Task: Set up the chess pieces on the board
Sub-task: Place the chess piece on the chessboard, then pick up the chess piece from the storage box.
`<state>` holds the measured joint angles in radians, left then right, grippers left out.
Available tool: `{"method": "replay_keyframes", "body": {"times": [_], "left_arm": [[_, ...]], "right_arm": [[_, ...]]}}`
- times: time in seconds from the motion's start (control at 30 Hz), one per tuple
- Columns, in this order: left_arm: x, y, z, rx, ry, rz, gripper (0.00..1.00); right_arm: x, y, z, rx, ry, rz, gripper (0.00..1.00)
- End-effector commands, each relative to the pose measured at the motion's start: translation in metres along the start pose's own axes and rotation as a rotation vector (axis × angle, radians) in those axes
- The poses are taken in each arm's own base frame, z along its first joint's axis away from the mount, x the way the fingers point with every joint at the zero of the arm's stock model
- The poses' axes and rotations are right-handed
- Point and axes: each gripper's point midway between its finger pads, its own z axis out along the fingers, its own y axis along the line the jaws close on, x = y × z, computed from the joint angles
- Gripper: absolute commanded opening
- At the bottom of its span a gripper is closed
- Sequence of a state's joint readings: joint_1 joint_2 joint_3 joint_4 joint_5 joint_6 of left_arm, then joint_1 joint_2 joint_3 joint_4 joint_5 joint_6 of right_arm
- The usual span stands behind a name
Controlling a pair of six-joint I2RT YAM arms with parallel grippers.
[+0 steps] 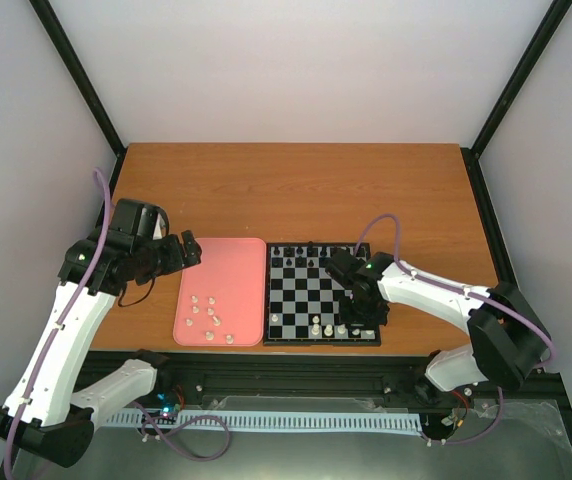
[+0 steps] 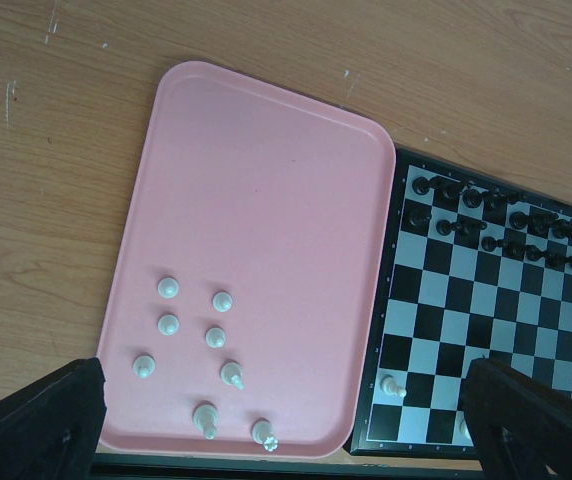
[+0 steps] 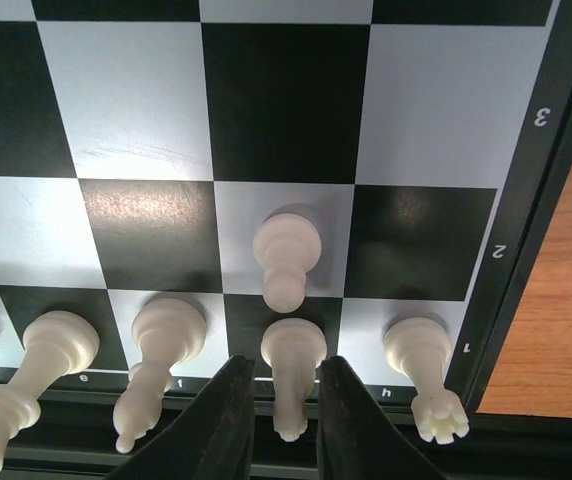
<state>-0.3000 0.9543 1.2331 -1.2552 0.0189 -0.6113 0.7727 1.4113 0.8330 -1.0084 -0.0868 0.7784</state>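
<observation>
Chess pieces (image 3: 166, 335) in cream-white line the board's (image 3: 266, 100) near row. The right gripper (image 3: 285, 388) straddles the one on g1, jaws barely parted, a sliver of gap each side. Black men fill the 2 far rows. Further left, the left gripper (image 2: 286, 405) hangs wide open and empty above a pink tray (image 2: 266, 200) holding 8 white pieces.

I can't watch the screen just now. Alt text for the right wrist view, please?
The right hand straddles a cream-white piece standing on the board in its edge row, its fingers a sliver clear of it on both sides. A white pawn stands on the square just ahead, and other white pieces line the same row to either side.
</observation>
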Motion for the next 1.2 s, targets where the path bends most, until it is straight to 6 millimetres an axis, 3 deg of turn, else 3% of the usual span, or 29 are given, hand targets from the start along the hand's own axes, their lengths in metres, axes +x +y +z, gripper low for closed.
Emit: {"method": "replay_keyframes", "body": {"times": [0.0,0.33,0.6,0.73,0.87,0.97,1.17], "left_arm": [[-0.004,-0.002,-0.001,0.007,-0.019,0.022,1.0],[-0.005,-0.003,-0.004,0.013,-0.023,0.021,1.0],[-0.007,-0.005,-0.007,0.02,-0.028,0.021,1.0],[-0.008,-0.005,-0.011,0.018,-0.034,0.02,1.0],[-0.007,-0.004,-0.012,0.016,-0.034,0.016,1.0],[-0.008,-0.002,-0.015,0.011,-0.042,0.017,1.0],[-0.009,0.0,-0.022,0.006,-0.064,0.006,1.0]], "right_arm": [[-0.004,-0.002,-0.005,0.004,-0.018,0.011,0.22],[-0.024,0.006,-0.05,-0.001,-0.123,0.006,0.31],[-0.042,0.037,-0.083,-0.081,-0.191,-0.032,0.34],[-0.053,0.073,-0.1,-0.112,-0.232,-0.102,0.38],[-0.056,0.122,-0.107,-0.138,-0.253,-0.202,0.43],[-0.053,0.163,-0.105,-0.167,-0.258,-0.28,0.48],[-0.033,0.238,-0.08,-0.217,-0.211,-0.419,0.52]]}}
